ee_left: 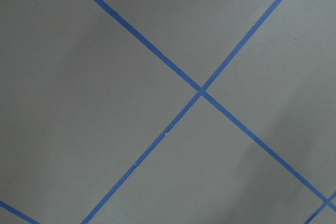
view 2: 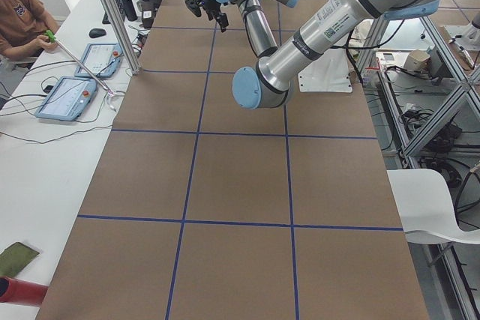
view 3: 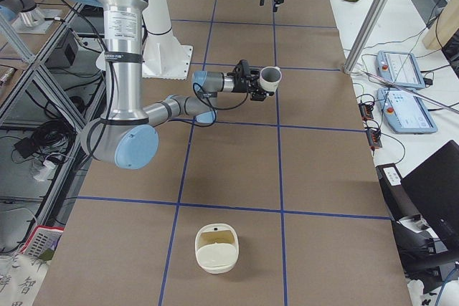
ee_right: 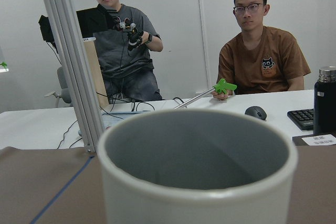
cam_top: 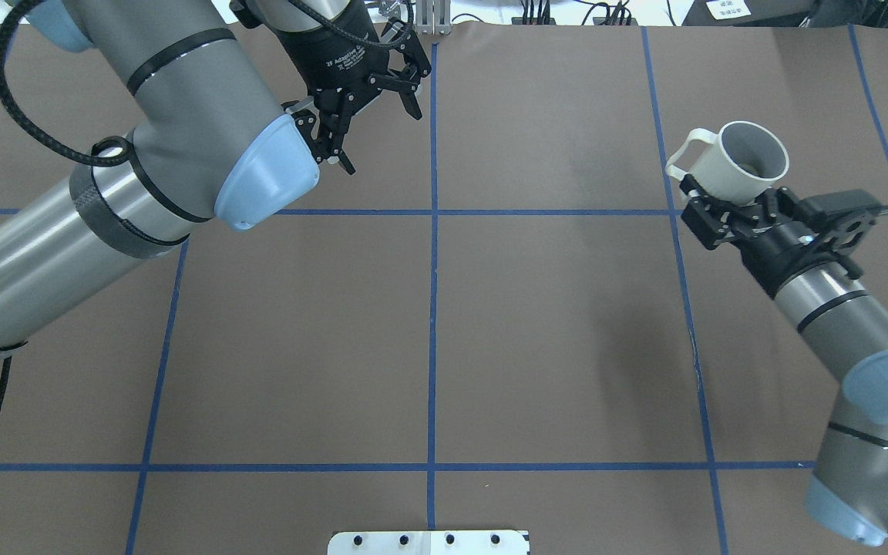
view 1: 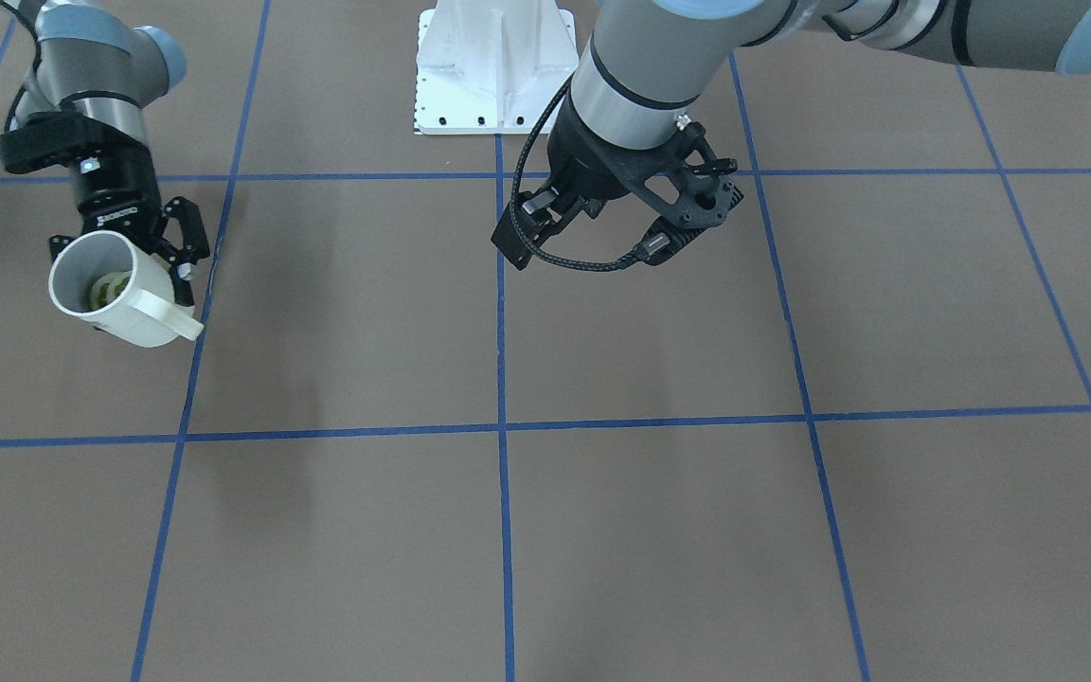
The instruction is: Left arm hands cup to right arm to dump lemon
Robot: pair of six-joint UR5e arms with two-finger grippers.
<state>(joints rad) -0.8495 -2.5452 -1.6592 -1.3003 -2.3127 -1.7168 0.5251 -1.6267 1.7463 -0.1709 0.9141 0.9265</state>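
My right gripper (view 1: 124, 260) is shut on the white cup (view 1: 119, 294) and holds it tilted above the table, its handle (view 1: 171, 317) sticking out sideways. The yellow-green lemon (view 1: 110, 287) lies inside the cup. In the overhead view the cup (cam_top: 745, 162) sits at the far right with the right gripper (cam_top: 733, 194) clamped on its base. In the right wrist view, the cup's rim (ee_right: 199, 182) fills the lower half and the lemon is hidden. My left gripper (cam_top: 382, 139) hangs open and empty near the table's middle, far from the cup, and also shows in the front view (view 1: 545, 223).
The white robot base (view 1: 496, 66) stands at the table's robot side. A white bowl-like container (view 3: 216, 249) sits near the table's right end. One person sits and another stands at a desk beyond the table, with tablets (view 3: 405, 109) and an aluminium post (view 3: 373, 19).
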